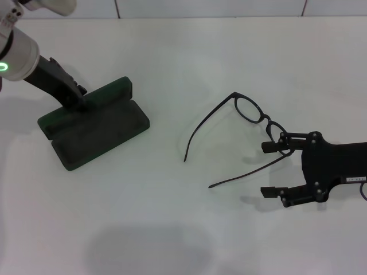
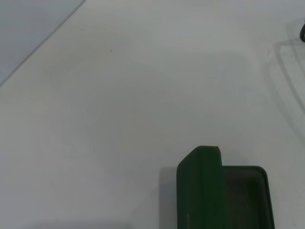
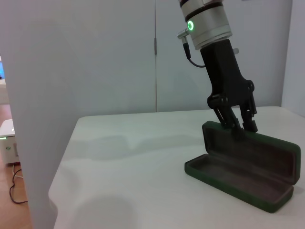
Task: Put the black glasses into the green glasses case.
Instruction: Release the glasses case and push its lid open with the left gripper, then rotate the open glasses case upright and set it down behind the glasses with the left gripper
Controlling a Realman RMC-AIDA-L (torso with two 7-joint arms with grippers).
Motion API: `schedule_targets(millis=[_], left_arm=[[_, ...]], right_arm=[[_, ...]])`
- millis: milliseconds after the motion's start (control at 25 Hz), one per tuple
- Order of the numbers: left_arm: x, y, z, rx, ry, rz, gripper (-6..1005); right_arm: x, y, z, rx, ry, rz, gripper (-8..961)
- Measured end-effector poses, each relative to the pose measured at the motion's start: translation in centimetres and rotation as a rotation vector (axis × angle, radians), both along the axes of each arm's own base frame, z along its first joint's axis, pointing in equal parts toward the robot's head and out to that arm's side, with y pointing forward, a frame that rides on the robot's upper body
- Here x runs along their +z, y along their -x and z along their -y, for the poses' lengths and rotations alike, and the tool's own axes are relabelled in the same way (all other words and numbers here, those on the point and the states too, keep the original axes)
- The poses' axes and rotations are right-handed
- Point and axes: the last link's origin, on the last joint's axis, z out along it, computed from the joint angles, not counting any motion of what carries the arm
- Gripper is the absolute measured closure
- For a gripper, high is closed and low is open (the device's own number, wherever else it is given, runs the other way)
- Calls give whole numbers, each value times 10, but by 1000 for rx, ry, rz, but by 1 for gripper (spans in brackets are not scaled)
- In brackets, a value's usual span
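The green glasses case (image 1: 97, 129) lies open at the left of the white table, lid raised and dark lining showing. My left gripper (image 1: 78, 102) is closing on the rim of the raised lid, its fingers still apart. The right wrist view shows the case (image 3: 248, 169) with the left gripper (image 3: 241, 125) closing on the lid's top edge. The left wrist view shows one end of the case (image 2: 224, 195). The black glasses (image 1: 252, 112) lie unfolded to the right of the middle. My right gripper (image 1: 269, 169) is open, low beside the glasses, and one temple arm runs between its fingers.
The white table (image 1: 172, 229) ends at a wall at the back (image 1: 229, 7). In the right wrist view a pale panel (image 3: 24, 119) stands close on one side, and a white device with a green light (image 3: 7, 143) sits beyond the table.
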Motion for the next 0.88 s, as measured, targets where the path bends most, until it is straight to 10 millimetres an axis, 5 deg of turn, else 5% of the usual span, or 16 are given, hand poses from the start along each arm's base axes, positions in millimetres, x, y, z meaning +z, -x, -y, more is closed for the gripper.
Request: schedule_targets(millis=[440, 680, 880], left_arm=[[0, -2, 0, -6, 4, 2, 793], [3, -11, -3, -47, -9, 13, 792], [-1, -37, -5, -252, 44, 24, 791]], right_arm=[[0, -1, 0, -5, -3, -2, 113], [-1, 1, 0, -1, -2, -5, 113], [-1, 1, 1, 0, 4, -8, 113]])
